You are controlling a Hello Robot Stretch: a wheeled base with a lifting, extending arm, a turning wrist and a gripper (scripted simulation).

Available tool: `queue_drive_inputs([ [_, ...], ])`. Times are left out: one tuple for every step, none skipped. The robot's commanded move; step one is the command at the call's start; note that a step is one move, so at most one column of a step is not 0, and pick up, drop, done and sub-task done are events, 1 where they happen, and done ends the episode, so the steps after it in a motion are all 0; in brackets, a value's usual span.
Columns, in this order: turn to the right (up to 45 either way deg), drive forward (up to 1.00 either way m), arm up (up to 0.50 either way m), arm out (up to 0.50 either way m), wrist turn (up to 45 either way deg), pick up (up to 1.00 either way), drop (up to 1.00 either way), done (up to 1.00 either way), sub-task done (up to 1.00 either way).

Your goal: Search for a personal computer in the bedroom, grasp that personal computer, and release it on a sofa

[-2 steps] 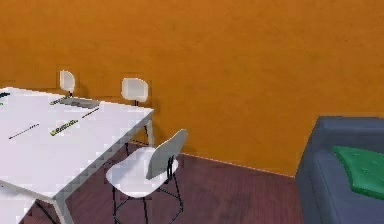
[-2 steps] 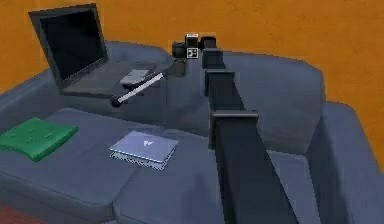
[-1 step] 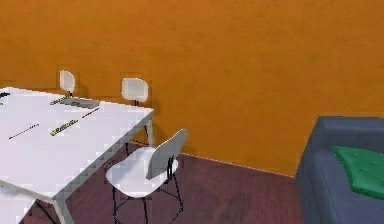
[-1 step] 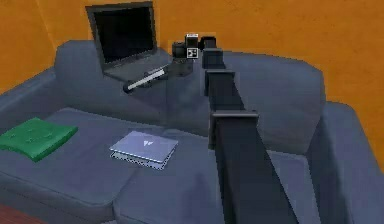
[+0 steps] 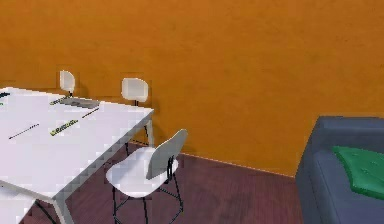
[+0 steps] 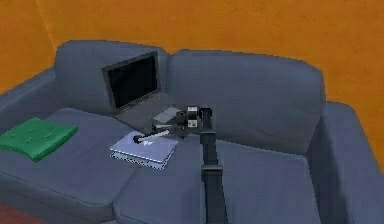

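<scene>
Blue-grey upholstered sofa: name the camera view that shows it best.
The arm side view: the blue-grey upholstered sofa spans it, with backrest, seat cushions and both armrests, and an open dark laptop on the seat. The forward view catches one end of the sofa at its right edge, with a green tufted cushion lying on it.

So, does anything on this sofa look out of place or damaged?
Only mildly: an open laptop appears to rest on the sofa seat, near its backrest, with a flat pale thing lying in front. Nothing looks spilled, tipped or damaged.
</scene>
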Motion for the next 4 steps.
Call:
queue_drive_inputs([
  [0.0, 0.00, -0.32, 0.00, 0.0, 0.00, 0.00, 0.00, 0.00],
  [0.0, 0.00, 0.00, 0.00, 0.0, 0.00, 1.00, 0.00, 0.00],
  [0.0, 0.00, 0.10, 0.00, 0.0, 0.00, 0.00, 0.00, 0.00],
  [0.0, 0.00, 0.00, -0.08, 0.0, 0.00, 0.00, 0.00, 0.00],
])
